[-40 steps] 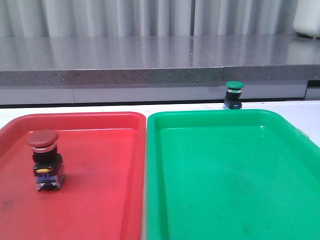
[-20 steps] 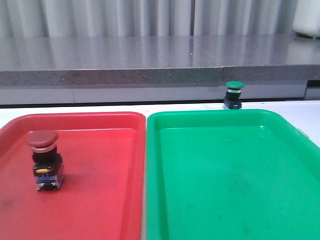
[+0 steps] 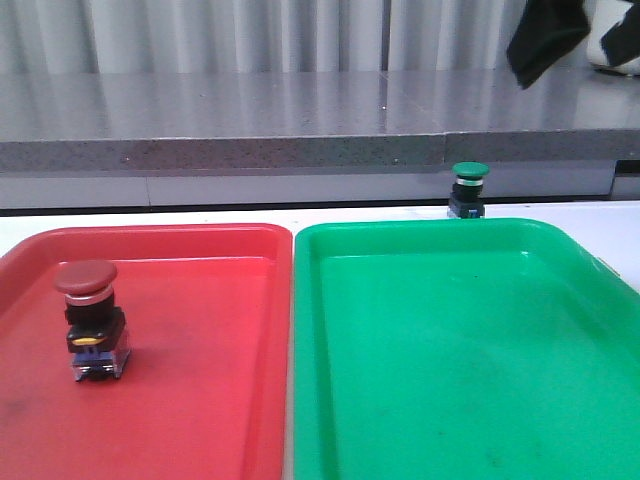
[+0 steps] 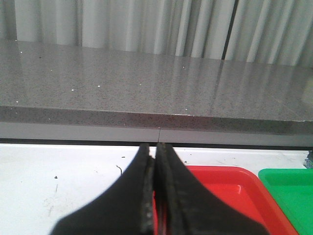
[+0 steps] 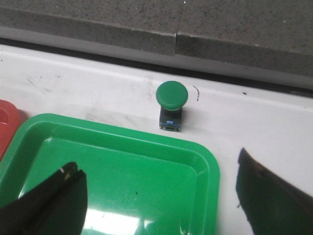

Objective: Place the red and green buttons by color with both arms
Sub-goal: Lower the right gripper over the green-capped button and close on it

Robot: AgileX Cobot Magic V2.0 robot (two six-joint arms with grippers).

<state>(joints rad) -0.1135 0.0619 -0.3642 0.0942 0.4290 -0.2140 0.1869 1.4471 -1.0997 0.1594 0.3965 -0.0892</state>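
The red button [image 3: 88, 318] stands upright inside the red tray [image 3: 200, 400], near its left side. The green button [image 3: 468, 188] stands on the white table just behind the green tray [image 3: 450, 400]; it also shows in the right wrist view [image 5: 171, 104]. My right gripper [image 5: 155, 161] is open wide and empty, above the far right corner of the green tray [image 5: 122, 142], short of the green button. A black part of my right arm [image 3: 545, 35] shows at the top right. My left gripper [image 4: 155, 147] is shut and empty, held back short of the red tray.
A grey stone ledge [image 3: 300, 120] runs along the back of the white table [image 3: 200, 215], close behind the green button. A white object [image 3: 620, 40] stands on it at the far right. The two trays lie side by side.
A black part of my right arm has come into the front view at the top right. Both buttons and both trays have stayed where they were.
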